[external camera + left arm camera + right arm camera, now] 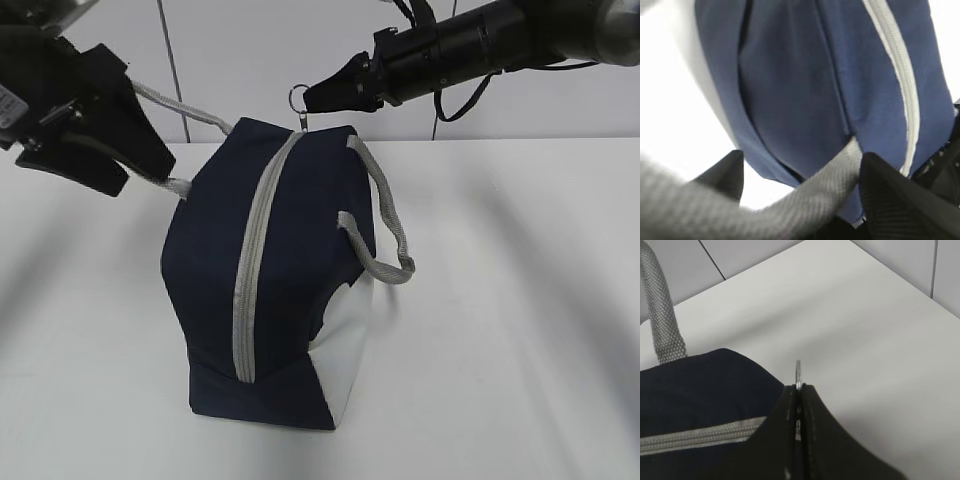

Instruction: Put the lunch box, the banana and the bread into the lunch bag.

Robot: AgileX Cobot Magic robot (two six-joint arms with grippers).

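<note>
- Nearest the exterior camera stood the lunch bag (275, 290), a boxy navy fabric bag with a white lower side panel, resting on the white desk (520, 300) with its grey zipper (252, 270) run shut along the top.
- At the far end of the bag, the right gripper (798, 390) had its fingers pressed together on the metal ring pull (299, 96), the ring standing up just above the fingertips.
- On the left, the left gripper (800, 175) had the grey webbing handle (825, 182) lying between its fingers (722, 172); they were not clamped on the strap but only stood around it.
- A second handle (385, 225) hung loose down the bag's right side.
- No lunch box, banana or bread showed in any view.
- By its creases, the bag looked soft and light, likely to sag or slide under a pull, so bracing it by a handle while drawing the ring seemed sensible.
- The ring was small and thin, probably slippery; a firm, centred pinch would suit it.
</note>
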